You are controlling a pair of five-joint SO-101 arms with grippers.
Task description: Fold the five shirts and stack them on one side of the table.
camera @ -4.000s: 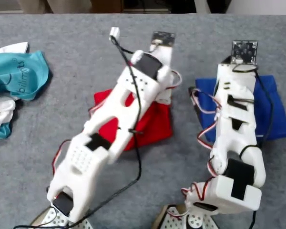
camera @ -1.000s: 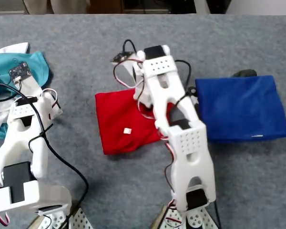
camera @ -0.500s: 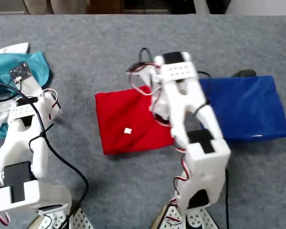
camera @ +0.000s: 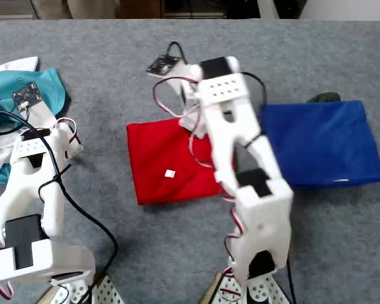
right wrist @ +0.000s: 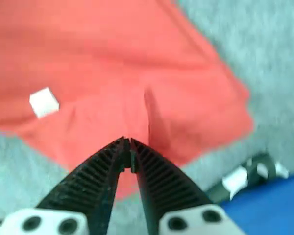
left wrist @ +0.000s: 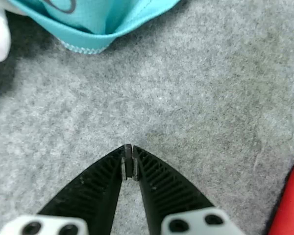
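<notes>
Red shirt is lying folded mid-table beside the folded blue shirt, ready for stacking, I judge. I'm hovering the right arm's fingers over it, pressed together and empty. The left arm's fingers, likewise closed on nothing, are hanging near the unfolded teal shirt.

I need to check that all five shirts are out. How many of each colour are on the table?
red shirt: 1
blue shirt: 1
teal shirt: 1
white shirt: 1, bunched beside the teal one
dark green shirt: 1, peeking out from under the blue one
Total: 5 that I can tell apart
</notes>
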